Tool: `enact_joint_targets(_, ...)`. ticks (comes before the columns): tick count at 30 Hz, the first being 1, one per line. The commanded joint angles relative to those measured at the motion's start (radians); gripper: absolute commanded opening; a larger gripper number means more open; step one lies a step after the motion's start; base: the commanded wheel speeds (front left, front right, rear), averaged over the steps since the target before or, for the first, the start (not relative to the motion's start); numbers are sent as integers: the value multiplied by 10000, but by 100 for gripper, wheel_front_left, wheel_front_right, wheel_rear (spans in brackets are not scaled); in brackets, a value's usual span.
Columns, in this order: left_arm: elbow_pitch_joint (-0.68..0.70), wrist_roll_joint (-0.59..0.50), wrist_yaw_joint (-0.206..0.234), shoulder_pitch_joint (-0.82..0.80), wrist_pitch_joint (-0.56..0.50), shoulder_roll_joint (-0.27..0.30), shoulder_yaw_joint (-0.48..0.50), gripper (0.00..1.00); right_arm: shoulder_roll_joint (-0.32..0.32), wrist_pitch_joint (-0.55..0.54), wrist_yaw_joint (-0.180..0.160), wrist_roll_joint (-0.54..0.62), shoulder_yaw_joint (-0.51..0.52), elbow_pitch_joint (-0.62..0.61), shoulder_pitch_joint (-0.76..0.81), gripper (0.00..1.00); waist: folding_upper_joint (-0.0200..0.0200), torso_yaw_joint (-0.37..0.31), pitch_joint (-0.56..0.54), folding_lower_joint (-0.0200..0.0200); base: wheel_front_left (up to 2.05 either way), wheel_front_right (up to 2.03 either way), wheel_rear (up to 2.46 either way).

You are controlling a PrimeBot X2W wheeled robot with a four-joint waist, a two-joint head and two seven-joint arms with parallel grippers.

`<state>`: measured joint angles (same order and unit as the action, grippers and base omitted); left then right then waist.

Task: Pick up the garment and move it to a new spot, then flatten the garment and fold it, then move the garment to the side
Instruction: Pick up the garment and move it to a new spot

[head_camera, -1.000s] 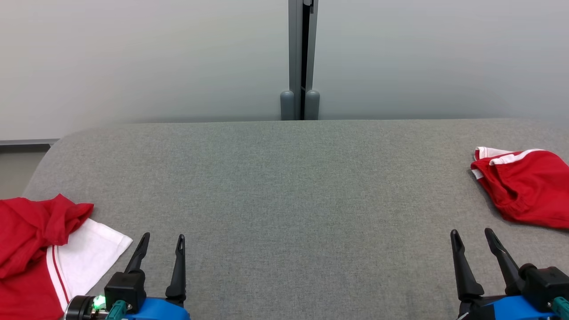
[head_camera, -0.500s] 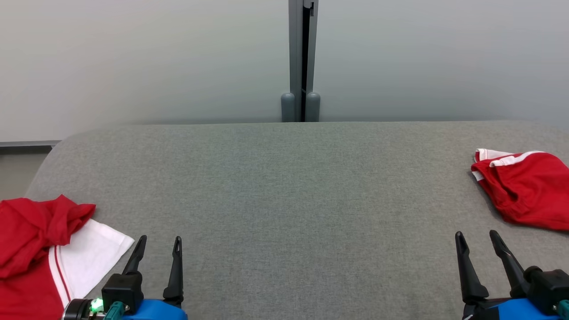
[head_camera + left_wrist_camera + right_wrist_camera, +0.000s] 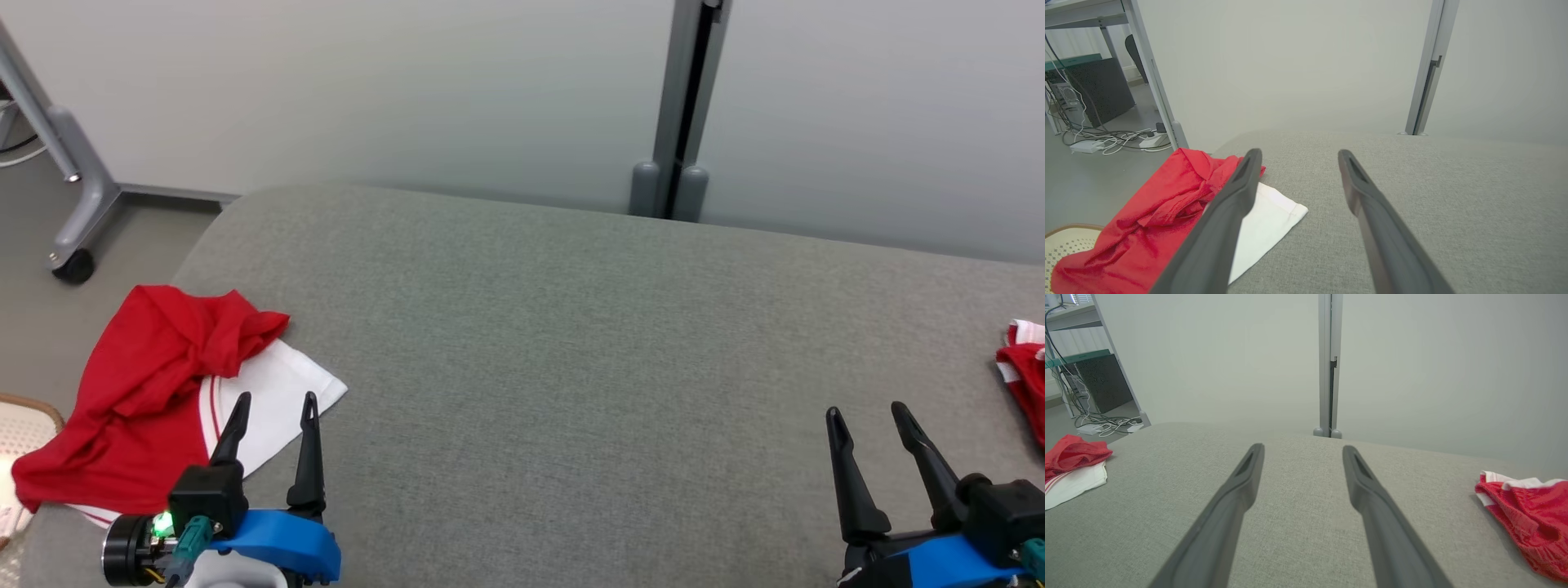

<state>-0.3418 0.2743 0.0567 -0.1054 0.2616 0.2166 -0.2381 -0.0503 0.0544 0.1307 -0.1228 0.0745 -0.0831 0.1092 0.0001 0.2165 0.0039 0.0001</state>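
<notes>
A crumpled red and white garment (image 3: 155, 392) lies at the left end of the grey padded table (image 3: 555, 343), its red part hanging over the table's left edge. My left gripper (image 3: 276, 404) is open, its fingertips over the garment's white panel (image 3: 1267, 222). The same garment (image 3: 1069, 465) shows at the far left of the right wrist view. My right gripper (image 3: 865, 415) is open above bare grey cloth at the lower right, holding nothing.
A second red and white garment (image 3: 1024, 367) lies at the table's right edge (image 3: 1527, 514). A pale wall with a grey post (image 3: 682, 106) stands behind the table. A wheeled frame leg (image 3: 73, 196) and a basket rim (image 3: 33, 408) are at the left on the floor.
The head camera has turned left, so the whole scene shifted right in view. The left garment now shows more fully and the left gripper's fingertips stand over its white panel.
</notes>
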Motion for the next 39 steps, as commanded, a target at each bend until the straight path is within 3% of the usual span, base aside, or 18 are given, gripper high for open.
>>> enact_joint_targets(1,20,6,39,-137,40,-22,41,100,-10,4,1,48,-6,-61,-145,100,-1,306,248,-1,0,0,0)
enact_joint_targets(9,61,-69,119,-258,42,-164,505,100,-12,-172,1,144,-180,-380,-391,100,-1,1113,555,-1,0,0,0)
enact_joint_targets(17,-686,-47,-6,-934,42,-439,812,100,-11,-466,1,431,-289,-901,-747,100,-1,1297,1425,-1,0,0,0)
enact_joint_targets(27,-4403,602,-789,-3172,37,-884,1120,100,-478,-904,1,649,-332,-1495,-1441,100,-1,988,3165,-1,0,0,0)
enact_joint_targets(35,-7404,976,-1188,-4283,-160,-1058,1162,99,-568,-842,1,636,-252,-1373,-1695,100,-1,779,3452,-1,0,0,0)
enact_joint_targets(36,-7661,979,-1250,-4396,-176,-1057,1112,55,-571,-829,1,630,-244,-1359,-1708,100,-1,772,3448,-1,0,0,0)
enact_joint_targets(37,-7867,956,-1289,-4477,-169,-1045,1076,3,-575,-820,1,622,-241,-1341,-1707,100,-1,769,3434,-1,0,0,0)
enact_joint_targets(39,-8165,861,-1308,-4607,-133,-984,1001,0,-579,-800,1,620,-231,-1289,-1714,100,-1,759,3383,-1,0,0,0)
